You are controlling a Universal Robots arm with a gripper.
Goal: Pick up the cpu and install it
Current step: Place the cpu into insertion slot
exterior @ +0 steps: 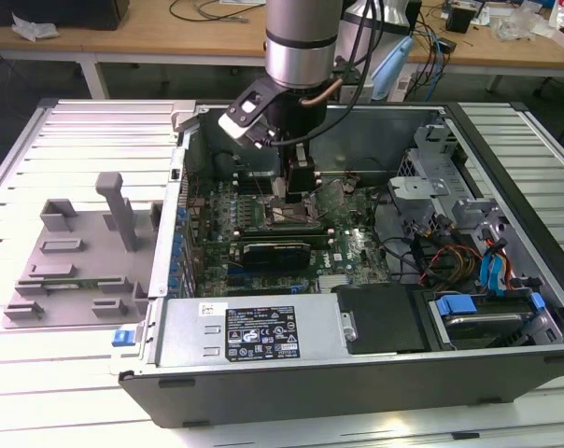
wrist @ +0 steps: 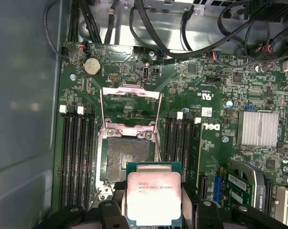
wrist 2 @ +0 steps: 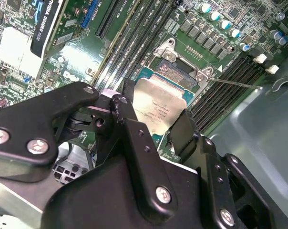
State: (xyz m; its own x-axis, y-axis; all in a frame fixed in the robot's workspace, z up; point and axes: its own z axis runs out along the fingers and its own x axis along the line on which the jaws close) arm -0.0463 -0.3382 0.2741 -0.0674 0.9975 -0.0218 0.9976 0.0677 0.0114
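Two black fingers (wrist 2: 183, 131) of the gripper (exterior: 299, 187) are clamped on the edges of the cpu (wrist: 154, 198). From where I stand, it hangs partly over the open socket (wrist: 127, 155) on the motherboard (wrist: 206, 133), inside the computer case (exterior: 357, 385).

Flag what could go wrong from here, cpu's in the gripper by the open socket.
1. In the first wrist view the cpu sits offset from the bare socket, not squared over it; lowered like this, it could land on the rim or bend contacts.
2. The gripper pinches only the cpu's edges, so it might slip or tilt.
3. The raised metal frame stands close by; a finger could catch it.
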